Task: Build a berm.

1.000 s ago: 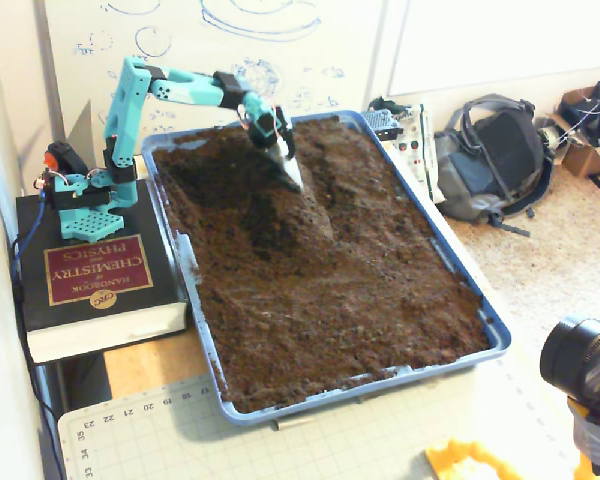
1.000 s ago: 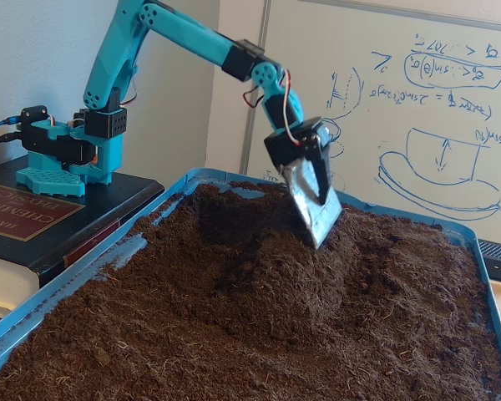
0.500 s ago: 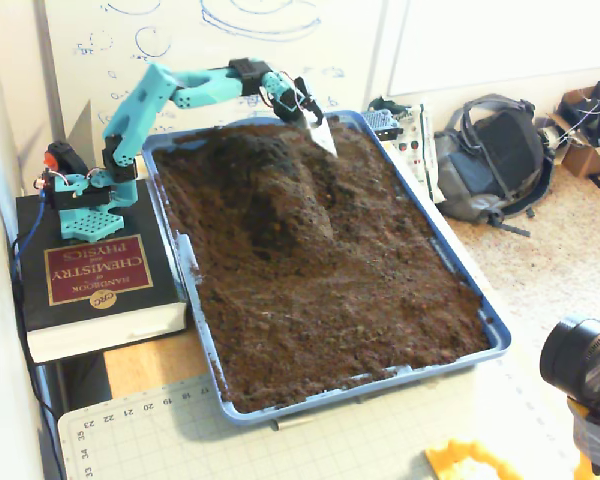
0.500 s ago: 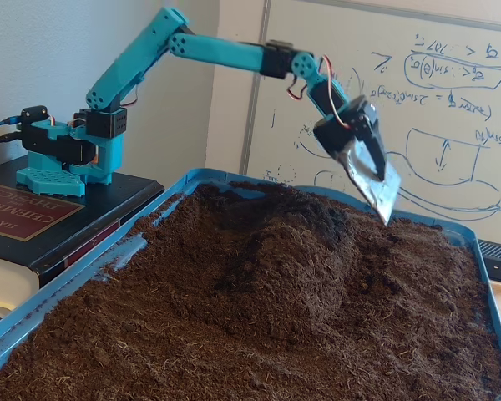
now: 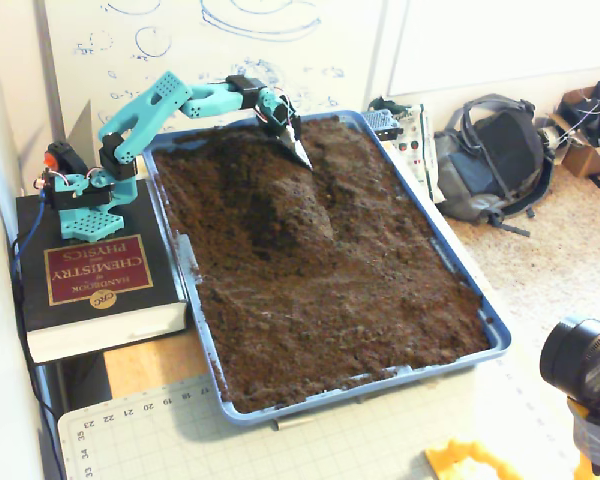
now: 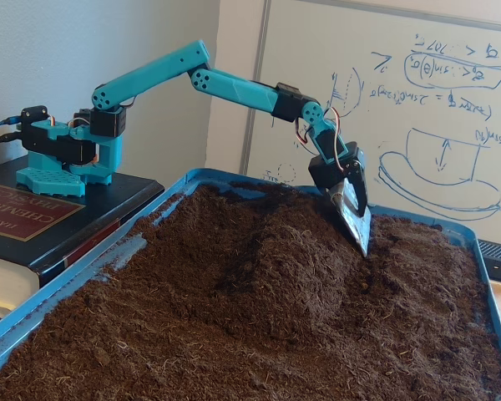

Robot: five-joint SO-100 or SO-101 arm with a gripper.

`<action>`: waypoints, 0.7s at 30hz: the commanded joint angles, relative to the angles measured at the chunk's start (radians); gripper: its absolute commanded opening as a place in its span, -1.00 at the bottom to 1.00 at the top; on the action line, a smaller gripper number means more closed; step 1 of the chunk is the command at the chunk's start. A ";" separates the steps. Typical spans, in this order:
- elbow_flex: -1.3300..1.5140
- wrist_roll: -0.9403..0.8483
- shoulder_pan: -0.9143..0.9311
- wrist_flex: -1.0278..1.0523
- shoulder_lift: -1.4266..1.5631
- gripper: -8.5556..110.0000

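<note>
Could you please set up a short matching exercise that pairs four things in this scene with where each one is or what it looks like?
Things:
1. berm
2. gripper
3. book
4. tray

Descriptions:
A. blue, holding the soil
B. tip down at the soil, at the mound's far side
C. under the arm's base
D. raised dark brown ridge

Pairs: 1-D, 2-B, 3-C, 4-A
</note>
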 commanded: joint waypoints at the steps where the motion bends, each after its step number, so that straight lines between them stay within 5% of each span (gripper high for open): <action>1: -0.091 -0.005 -0.003 -0.011 0.031 -0.86; 9: -0.057 -0.035 0.009 0.003 0.028 -0.86; 21: 0.359 -0.123 0.054 0.002 0.284 -0.86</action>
